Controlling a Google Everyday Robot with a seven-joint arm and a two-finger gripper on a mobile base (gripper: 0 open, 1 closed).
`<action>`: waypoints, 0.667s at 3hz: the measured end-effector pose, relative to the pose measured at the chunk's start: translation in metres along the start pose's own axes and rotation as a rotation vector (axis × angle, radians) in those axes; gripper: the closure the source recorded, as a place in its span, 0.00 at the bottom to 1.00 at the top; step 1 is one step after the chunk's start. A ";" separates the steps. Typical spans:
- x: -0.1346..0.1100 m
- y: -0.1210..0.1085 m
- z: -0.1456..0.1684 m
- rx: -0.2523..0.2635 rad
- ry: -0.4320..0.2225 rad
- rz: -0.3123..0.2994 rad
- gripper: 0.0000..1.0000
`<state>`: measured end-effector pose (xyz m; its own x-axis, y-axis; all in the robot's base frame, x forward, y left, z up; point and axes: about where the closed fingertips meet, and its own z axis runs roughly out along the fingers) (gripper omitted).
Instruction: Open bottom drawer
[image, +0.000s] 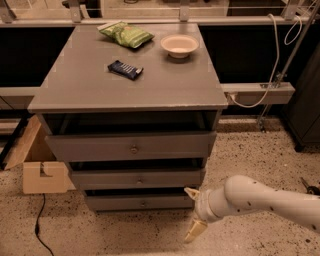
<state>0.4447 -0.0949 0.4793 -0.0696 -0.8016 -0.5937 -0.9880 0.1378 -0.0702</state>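
Note:
The grey wooden cabinet (130, 80) stands in the middle of the camera view with three drawers. The bottom drawer (140, 202) is the lowest, a flat grey front with a small round centre knob (143, 203), standing slightly out from the frame. My gripper (193, 215) hangs at the end of the white arm (260, 197), low over the floor just right of the bottom drawer's right end. Its two cream fingers (195, 231) are spread apart and hold nothing. It does not touch the knob.
On the cabinet top lie a green chip bag (126, 34), a dark snack bar (125, 69) and a white bowl (179, 45). A cardboard box (40, 167) stands on the floor at the left. A grey ledge with a white cable (257, 92) runs at the right.

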 end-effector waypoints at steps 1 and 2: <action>0.032 -0.005 0.053 -0.029 -0.009 -0.008 0.00; 0.058 -0.010 0.100 -0.048 -0.042 -0.019 0.00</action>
<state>0.4644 -0.0843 0.3658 -0.0461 -0.7785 -0.6259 -0.9946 0.0943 -0.0440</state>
